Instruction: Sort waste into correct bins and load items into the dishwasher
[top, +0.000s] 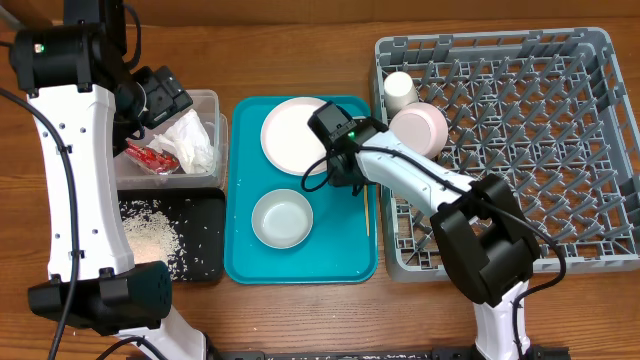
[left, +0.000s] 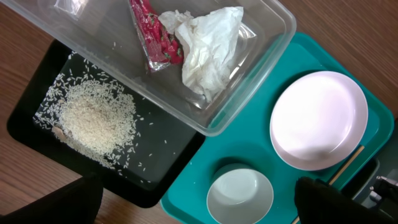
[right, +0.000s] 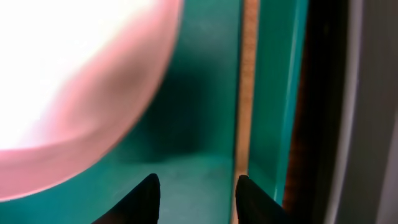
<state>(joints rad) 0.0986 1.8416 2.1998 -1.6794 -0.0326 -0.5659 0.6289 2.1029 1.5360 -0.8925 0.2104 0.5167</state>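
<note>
My right gripper (right: 198, 194) is low over the teal tray (top: 245, 255), jaws partly apart with only tray floor between them. A wooden chopstick (right: 249, 87) runs along the tray's right wall and passes under the right fingertip (right: 250, 198). The pale pink plate (top: 292, 133) lies just left of that gripper (top: 345, 170). The whitish bowl (left: 239, 196) sits at the tray's front. My left gripper (left: 193, 204) hangs open and empty above the clear tub (left: 249, 93), which holds the white napkin (left: 208, 46) and red wrapper (left: 155, 34). Rice (left: 96, 121) lies heaped in the black tray (left: 37, 134).
The grey dish rack (top: 560, 150) fills the right side, with a pink bowl (top: 420, 128) and a cream cup (top: 400, 90) at its far-left corner. The rack's wall stands close against the teal tray's right edge.
</note>
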